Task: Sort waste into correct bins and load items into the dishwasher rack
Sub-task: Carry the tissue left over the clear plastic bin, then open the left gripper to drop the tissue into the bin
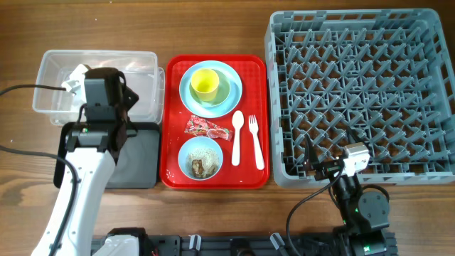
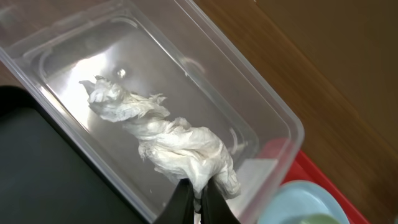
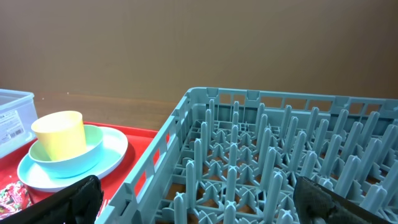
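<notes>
- The crumpled white tissue [image 2: 180,143] is one long twisted wad, ragged at the far end and bunched up fatter at the near end.
- The left gripper [image 2: 198,200] is pinched nearly shut on the fat end of the wad. Its dark fingers [image 2: 183,199] have only a sliver of tissue between them.
- The rest of the wad trails away from the fingers into the clear tub [image 2: 264,102], and the far end looks like it's lying on the tub floor.
- From overhead, the left gripper sits over the middle of the tub, which is at the far left of the table. The black tray [image 1: 138,160] is right up against the tub's near side.
- The right gripper [image 3: 198,186] is spread wide with nothing in it, one finger at each bottom corner of its wrist view. It's parked at the near edge of the dishwasher rack [image 1: 362,92], which takes up the right side.
- The red tray [image 1: 170,107] in the middle holds everything else.
- At the far end, a yellow cup [image 1: 205,83] sits in a pale green bowl [image 1: 225,91] on a light blue plate [image 1: 233,71].
- The red snack wrapper [image 1: 208,129] is in the middle of the tray.
- At the near end is a small blue bowl [image 1: 213,146] with brownish food scraps [image 1: 201,168] in it.
- The white spoon [image 1: 237,139] and fork [image 1: 255,142] lie side by side on the right of the tray.
</notes>
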Controlling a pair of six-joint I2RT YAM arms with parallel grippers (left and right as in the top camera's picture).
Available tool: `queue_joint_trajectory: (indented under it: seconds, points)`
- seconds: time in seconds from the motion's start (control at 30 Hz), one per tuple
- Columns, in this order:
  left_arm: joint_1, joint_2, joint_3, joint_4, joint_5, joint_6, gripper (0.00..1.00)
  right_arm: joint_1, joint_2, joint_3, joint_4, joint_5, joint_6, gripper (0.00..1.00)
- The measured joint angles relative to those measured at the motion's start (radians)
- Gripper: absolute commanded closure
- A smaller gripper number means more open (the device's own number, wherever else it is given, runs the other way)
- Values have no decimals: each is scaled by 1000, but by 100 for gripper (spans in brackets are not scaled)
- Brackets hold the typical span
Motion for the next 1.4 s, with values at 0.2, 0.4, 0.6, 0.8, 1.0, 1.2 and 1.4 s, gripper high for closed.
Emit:
queue_joint_trajectory:
  seconds: [0.2,0.4,0.6,0.8,1.0,1.2,1.4]
  points:
    - [39,108,0,82,0,27,96,0,0,0,0,0,0,0]
    - [44,204,0,122,0,54,49,0,0,0,0,0,0,0]
    - [44,216,0,142,0,67,27,0,0,0,0,0,0,0]
    - [44,216,0,153,6,82,6,0,0,0,0,0,0,0]
    - [45,216,0,153,66,83,2,0,0,0,0,0,0,0]
    - [45,164,0,154,92,83,1,0,0,0,0,0,0,0]
    - [45,92,0,144,94,83,2,0,0,0,0,0,0,0]
